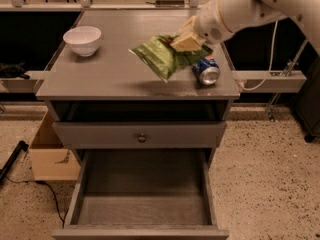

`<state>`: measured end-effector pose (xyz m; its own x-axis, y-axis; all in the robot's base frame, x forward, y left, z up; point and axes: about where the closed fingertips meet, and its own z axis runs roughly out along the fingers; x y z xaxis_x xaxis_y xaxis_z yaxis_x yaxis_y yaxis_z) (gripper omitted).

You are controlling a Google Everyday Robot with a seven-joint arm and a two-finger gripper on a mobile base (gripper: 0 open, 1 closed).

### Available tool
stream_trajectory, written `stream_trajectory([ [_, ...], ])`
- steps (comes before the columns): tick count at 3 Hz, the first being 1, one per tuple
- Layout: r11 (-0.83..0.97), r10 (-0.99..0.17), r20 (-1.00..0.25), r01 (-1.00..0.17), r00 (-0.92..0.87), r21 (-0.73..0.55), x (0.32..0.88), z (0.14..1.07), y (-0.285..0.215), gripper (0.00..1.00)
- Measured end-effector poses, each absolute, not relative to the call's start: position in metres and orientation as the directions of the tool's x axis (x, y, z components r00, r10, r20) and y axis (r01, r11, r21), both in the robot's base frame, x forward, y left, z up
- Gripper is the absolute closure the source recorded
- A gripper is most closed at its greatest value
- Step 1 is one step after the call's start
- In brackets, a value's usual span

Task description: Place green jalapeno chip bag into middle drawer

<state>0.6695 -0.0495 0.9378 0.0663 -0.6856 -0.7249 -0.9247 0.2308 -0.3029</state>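
The green jalapeno chip bag (pixel 162 55) hangs tilted in the air above the grey cabinet top (pixel 110 76), its shadow on the surface below. My gripper (pixel 186 40) is shut on the bag's right end, with the white arm reaching in from the upper right. The middle drawer (pixel 142 196) stands pulled open at the bottom of the cabinet, wood-grain floor bare, directly below and in front of the bag.
A white bowl (pixel 82 39) sits at the top's left. A blue soda can (pixel 206 70) lies on its side at the right, just under the gripper. A shut drawer front with a round knob (pixel 142 137) is above the open drawer. A cardboard box (pixel 50 156) stands on the floor at left.
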Motion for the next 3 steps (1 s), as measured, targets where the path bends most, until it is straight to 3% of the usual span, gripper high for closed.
stream_trajectory([
  [1, 0.296, -0.678, -0.735, -0.906, 0.025, -0.304, 0.6154, 0.9194, -0.0817, 1.00],
  [3, 0.278, -0.689, -0.724, -0.911, 0.031, -0.304, 0.6081, 0.9145, -0.0754, 1.00],
])
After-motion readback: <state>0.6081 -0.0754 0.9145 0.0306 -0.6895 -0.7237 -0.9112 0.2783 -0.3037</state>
